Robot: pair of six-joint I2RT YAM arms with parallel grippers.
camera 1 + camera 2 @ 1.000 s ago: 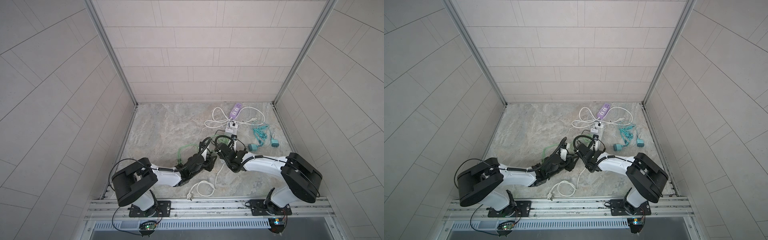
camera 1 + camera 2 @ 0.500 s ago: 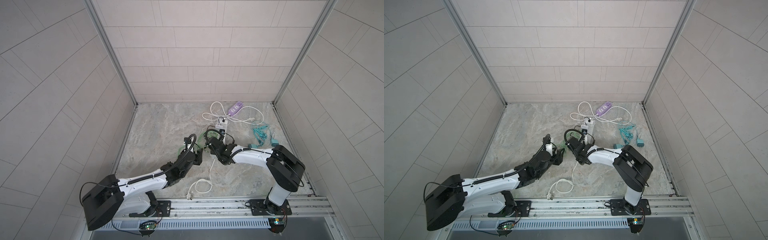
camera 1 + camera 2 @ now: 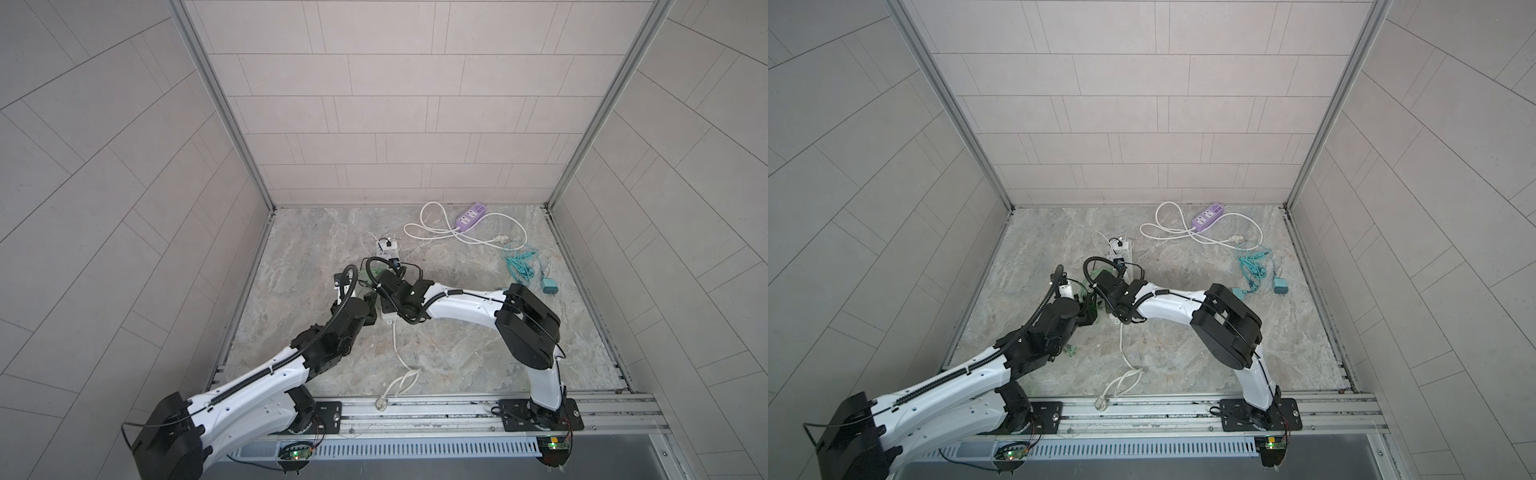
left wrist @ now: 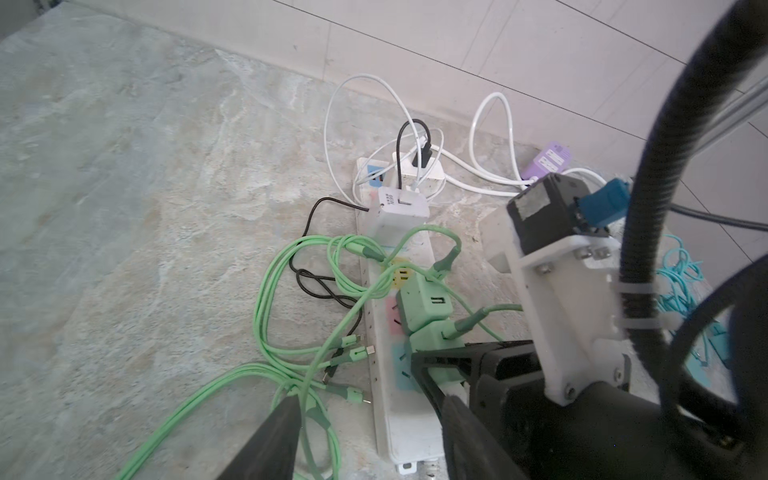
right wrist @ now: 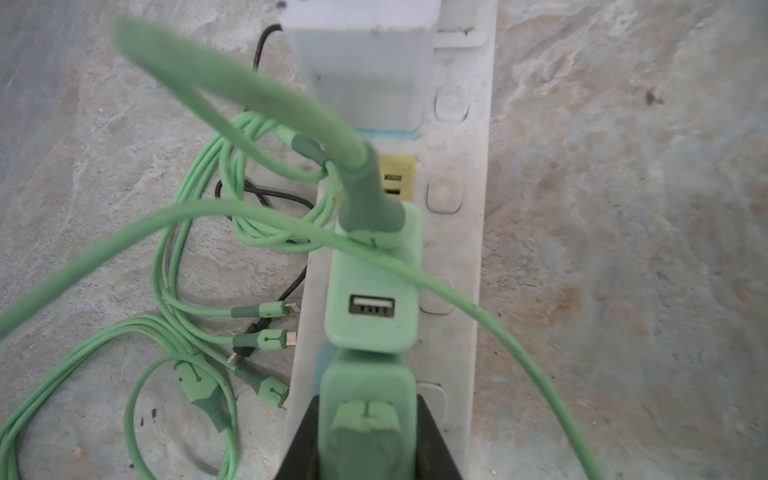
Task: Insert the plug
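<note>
Here the plug (image 5: pixel 368 419), a green block, is clamped between the black fingers of the right tool (image 5: pixel 368 403). It stands on the white strip (image 5: pixel 457 232), over a blue-marked socket near the strip's front end; whether its prongs are seated I cannot tell. Just behind it on the strip sits a green charger (image 5: pixel 374 291) with a bare USB port, the two touching. Farther along stands a white block (image 5: pixel 361 70). Green cables (image 5: pixel 187 257) loop beside the strip, tangled with a thin black one (image 4: pixel 316 286).

The left tool (image 4: pixel 370 436) is wide, its fingers on either side of the strip's front end, clear of it on at least one side.

In both top views the strip lies near the middle of the table (image 3: pixel 457 345), its cord (image 3: pixel 399 365) running to the front edge. A purple strip (image 3: pixel 471 215) lies by the back edge and a teal cable (image 3: pixel 521 266) near the right edge.
</note>
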